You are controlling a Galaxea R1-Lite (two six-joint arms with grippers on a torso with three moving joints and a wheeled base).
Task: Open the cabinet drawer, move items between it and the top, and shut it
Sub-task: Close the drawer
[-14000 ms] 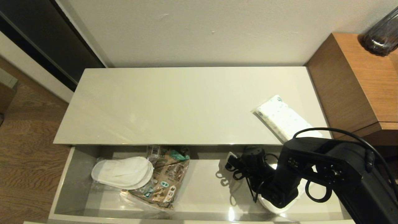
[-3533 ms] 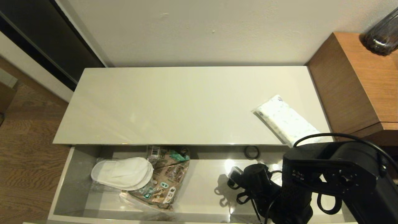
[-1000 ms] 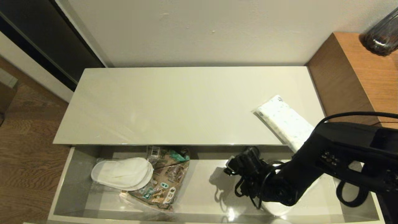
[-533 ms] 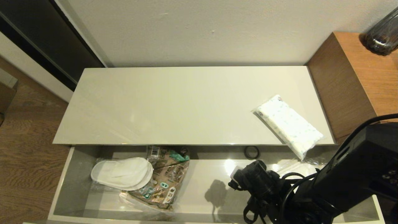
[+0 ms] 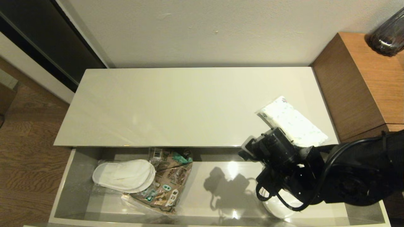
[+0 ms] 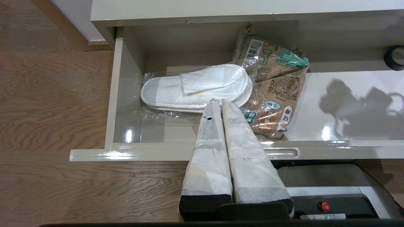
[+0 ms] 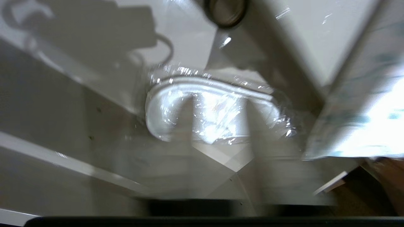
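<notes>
The left gripper [image 6: 217, 102] hangs pinched shut in front of the open cabinet drawer, pointing toward the bagged slippers [image 5: 123, 175] at nine o'clock. The right gripper's [image 7: 217, 126] jaws I cannot tell; it is moving above the second slipper bag [image 7: 211, 113].
</notes>
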